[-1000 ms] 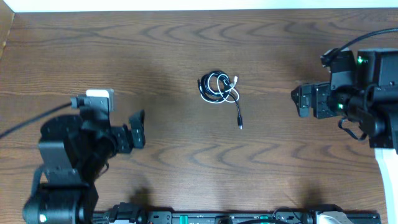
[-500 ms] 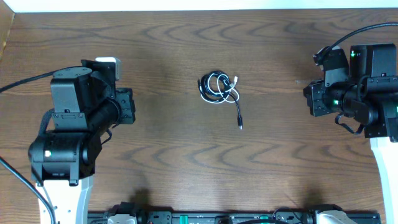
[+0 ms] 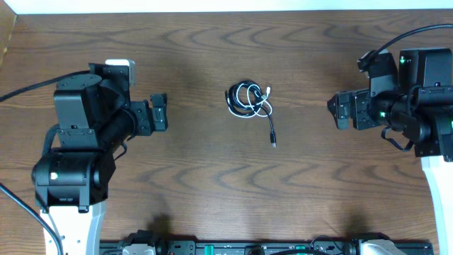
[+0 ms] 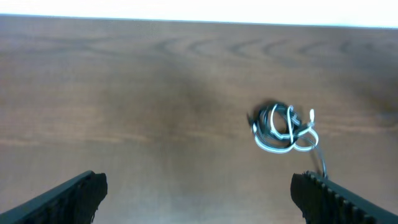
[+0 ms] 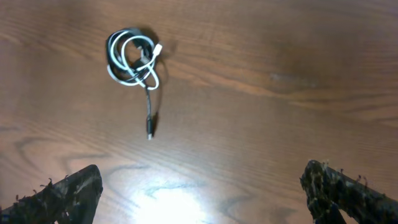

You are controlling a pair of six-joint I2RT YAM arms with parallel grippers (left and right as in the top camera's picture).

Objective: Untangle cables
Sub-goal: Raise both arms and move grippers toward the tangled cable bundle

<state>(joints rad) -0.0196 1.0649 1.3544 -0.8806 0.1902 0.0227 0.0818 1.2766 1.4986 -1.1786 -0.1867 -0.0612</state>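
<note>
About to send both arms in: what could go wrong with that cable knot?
The black and white cables lie coiled tightly together, much thinner than the open left gripper and right gripper; a pinch may catch both cords or miss. The black plug end trails free; pulling it alone could drag the whole bundle.

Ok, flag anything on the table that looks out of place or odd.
Only the cables: black and white cords wound into one tangled clump in the middle of the table, with a black plug end trailing loose. Nothing looks spilled or damaged.
</note>
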